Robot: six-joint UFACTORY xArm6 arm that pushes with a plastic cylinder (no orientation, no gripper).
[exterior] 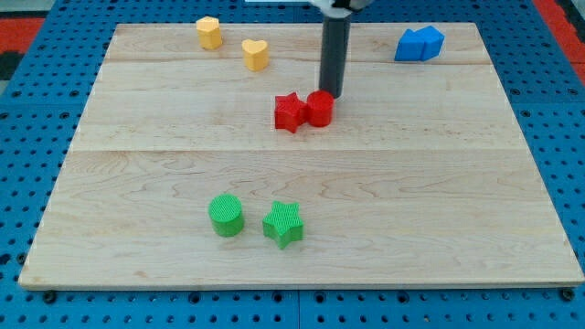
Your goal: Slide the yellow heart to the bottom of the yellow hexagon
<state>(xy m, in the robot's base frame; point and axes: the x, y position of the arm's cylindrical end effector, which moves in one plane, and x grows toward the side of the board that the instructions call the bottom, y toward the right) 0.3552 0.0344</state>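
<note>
The yellow heart (255,54) lies near the view's top, left of centre. The yellow hexagon (209,32) sits just up and to the left of it, a small gap apart. My tip (330,96) is at the lower end of the dark rod, to the right of and below the heart, right behind the red round block (319,108). It is well apart from both yellow blocks.
A red star (290,112) touches the red round block on its left. Two blue blocks (420,43) sit together at the top right. A green cylinder (226,216) and a green star (283,223) lie near the bottom. The wooden board (439,183) ends at blue pegboard.
</note>
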